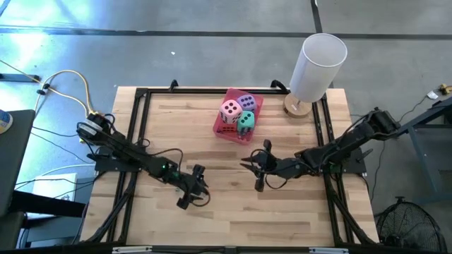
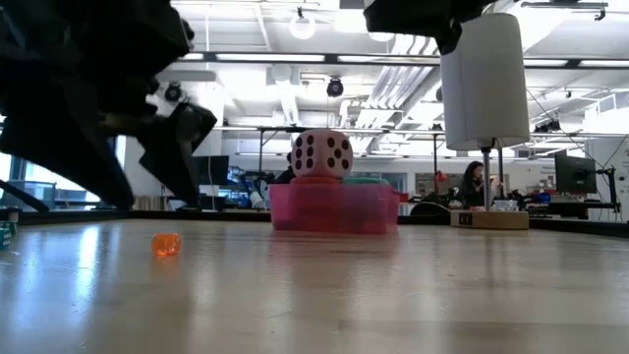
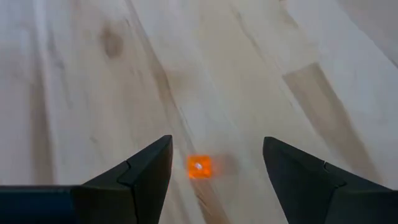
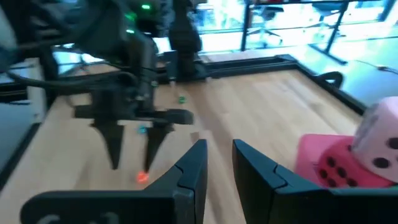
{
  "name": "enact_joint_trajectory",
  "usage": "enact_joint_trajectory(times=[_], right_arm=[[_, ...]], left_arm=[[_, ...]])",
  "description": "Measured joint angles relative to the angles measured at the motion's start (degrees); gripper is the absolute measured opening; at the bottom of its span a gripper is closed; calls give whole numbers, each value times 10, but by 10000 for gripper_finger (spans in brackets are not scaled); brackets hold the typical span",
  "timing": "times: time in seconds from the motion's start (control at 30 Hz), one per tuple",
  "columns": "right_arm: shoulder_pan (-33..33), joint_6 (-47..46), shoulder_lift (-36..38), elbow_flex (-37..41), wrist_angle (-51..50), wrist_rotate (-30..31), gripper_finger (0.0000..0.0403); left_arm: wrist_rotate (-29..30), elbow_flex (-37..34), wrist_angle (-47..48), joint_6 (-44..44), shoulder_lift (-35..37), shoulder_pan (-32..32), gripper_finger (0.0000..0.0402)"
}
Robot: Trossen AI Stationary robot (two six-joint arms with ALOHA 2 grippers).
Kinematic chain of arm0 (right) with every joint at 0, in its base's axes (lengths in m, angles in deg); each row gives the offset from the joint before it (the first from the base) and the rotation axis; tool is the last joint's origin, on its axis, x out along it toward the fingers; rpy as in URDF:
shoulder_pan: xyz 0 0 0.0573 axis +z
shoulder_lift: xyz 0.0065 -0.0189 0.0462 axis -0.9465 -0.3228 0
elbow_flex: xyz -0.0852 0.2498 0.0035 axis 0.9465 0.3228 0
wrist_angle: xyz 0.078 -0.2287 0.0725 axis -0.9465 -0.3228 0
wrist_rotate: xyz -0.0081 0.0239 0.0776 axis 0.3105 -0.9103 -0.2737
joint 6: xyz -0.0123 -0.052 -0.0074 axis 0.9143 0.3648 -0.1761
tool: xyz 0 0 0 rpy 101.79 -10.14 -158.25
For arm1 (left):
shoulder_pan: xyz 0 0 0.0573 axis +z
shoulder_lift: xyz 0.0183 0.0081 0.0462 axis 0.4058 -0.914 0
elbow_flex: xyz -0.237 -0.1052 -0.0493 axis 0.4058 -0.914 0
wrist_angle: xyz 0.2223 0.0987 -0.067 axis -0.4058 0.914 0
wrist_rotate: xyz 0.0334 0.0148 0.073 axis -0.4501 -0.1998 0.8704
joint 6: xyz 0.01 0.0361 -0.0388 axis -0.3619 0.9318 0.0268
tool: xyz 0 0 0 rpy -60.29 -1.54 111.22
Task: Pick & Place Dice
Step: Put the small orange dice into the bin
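The dice lie in a pink tray [image 1: 256,113] at the table's far middle: a pink die [image 1: 229,110] on top, then purple [image 1: 246,102], teal [image 1: 245,123] and red [image 1: 227,129]. The low view shows the pink die [image 2: 321,154] sticking up above the tray wall [image 2: 334,209]. My left gripper [image 1: 194,187] stands open over the near middle of the table. A tiny orange bead [image 3: 199,167] lies on the wood between its fingers, untouched. My right gripper [image 4: 219,144] hovers near the tray's near side. It is only narrowly open, with nothing between its fingers.
A white cylinder lamp [image 1: 318,63] on a wooden base stands at the far right, beside the tray. Small green [image 4: 181,98] and blue [image 4: 142,129] beads lie on the wood near my left arm. A black frame [image 1: 141,95] runs along the table's edges.
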Motion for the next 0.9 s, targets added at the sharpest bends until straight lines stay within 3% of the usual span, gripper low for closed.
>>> enact_joint_trajectory(times=[0.2, 0.37, 0.7, 0.9], right_arm=[[21, -1, 0, 0, 5, -38, 65], [45, -20, -6, 0, 6, -39, 65], [100, -46, -7, 0, 6, -37, 65], [111, -46, -7, 0, 13, -37, 65]], left_arm=[[-4, 0, 3, -68, -13, -2, 243], [71, 0, 2, -75, -29, -11, 243], [73, 1, -12, -161, -79, -23, 243], [78, 1, -10, -166, -82, -34, 228]])
